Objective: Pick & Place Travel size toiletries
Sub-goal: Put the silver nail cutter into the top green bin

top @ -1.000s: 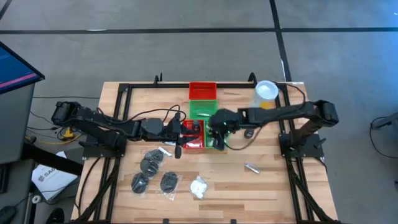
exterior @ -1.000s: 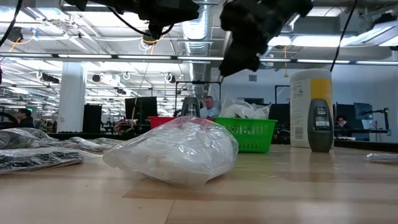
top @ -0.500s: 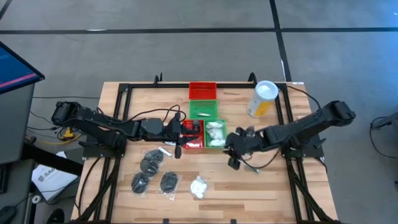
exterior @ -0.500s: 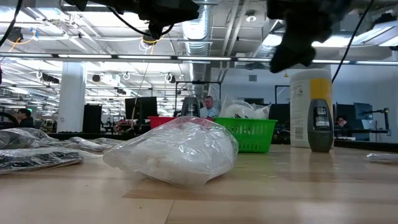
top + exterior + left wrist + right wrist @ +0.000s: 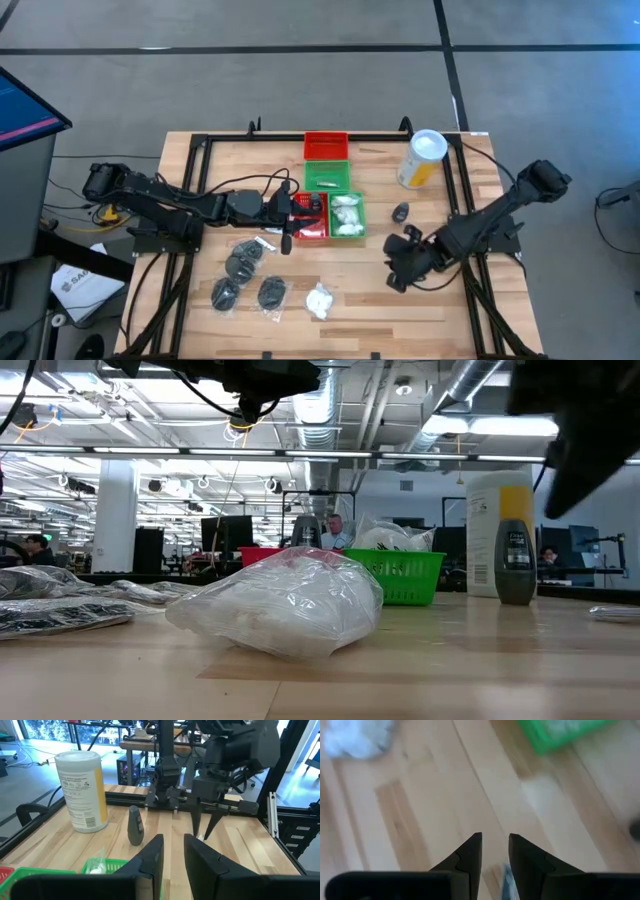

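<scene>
Several clear packets with dark discs [image 5: 245, 265] and a white puffy packet [image 5: 320, 300] lie flat on the table's near left part. The puffy packet [image 5: 285, 602] fills the front of the low view. More white puffs sit in a green tray [image 5: 347, 215]. My right gripper [image 5: 395, 280] hangs open over the table's near right, tilted down, nothing between its fingers [image 5: 495, 852]. A small pale packet [image 5: 507, 880] lies on the wood just under it. My left gripper [image 5: 298, 212] waits open above a red tray [image 5: 314, 220], pointing toward the table's right.
A yellow canister with a white lid [image 5: 424, 158] stands far right, a small dark bottle [image 5: 401, 211] next to it. A red tray [image 5: 326, 143] and a green tray [image 5: 327, 176] sit at the far middle. A black frame [image 5: 200, 150] rims the table.
My right gripper has swung from above the green tray toward the table's right and near edges, sinking a little, rolling and tipping further down. The packets and trays lie as they did.
</scene>
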You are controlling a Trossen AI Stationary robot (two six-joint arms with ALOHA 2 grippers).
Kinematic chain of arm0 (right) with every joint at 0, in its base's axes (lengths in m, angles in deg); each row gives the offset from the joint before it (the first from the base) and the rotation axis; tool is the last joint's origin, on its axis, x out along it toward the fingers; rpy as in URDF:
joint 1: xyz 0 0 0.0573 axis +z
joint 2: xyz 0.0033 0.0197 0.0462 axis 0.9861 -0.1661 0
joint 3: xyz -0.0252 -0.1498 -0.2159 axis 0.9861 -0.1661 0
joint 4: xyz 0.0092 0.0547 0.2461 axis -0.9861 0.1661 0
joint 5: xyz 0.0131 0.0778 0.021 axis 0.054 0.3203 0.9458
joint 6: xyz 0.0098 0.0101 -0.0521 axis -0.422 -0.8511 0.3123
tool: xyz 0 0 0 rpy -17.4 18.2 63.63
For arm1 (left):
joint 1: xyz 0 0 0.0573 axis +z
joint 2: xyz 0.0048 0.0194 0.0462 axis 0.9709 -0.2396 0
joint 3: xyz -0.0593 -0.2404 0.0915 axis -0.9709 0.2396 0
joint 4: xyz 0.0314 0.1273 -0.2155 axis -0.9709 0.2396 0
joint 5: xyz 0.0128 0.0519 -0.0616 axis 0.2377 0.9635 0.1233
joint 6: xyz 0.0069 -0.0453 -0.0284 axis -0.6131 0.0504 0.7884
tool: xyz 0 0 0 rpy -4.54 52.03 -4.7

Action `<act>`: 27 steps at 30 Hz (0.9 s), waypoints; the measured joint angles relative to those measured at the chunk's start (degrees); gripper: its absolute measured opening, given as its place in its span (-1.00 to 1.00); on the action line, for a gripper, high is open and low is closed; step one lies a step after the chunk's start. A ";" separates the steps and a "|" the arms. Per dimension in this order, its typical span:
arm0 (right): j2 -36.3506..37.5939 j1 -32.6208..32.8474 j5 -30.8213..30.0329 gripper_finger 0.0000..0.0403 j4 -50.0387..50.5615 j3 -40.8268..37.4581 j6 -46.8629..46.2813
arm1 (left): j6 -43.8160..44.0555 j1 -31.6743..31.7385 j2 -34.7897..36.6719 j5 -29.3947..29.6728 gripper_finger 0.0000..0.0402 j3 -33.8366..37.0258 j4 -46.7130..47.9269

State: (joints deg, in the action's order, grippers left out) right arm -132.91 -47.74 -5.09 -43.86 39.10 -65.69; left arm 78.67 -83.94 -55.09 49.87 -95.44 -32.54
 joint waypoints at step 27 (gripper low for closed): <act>-0.03 10.06 0.74 -0.17 7.19 -3.97 -23.51 | 0.02 -0.01 0.00 -0.24 -0.67 0.00 -0.09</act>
State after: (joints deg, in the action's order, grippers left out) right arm -132.94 -37.68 -4.35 -36.67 35.13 -89.20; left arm 78.69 -83.95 -55.09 49.63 -95.44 -32.64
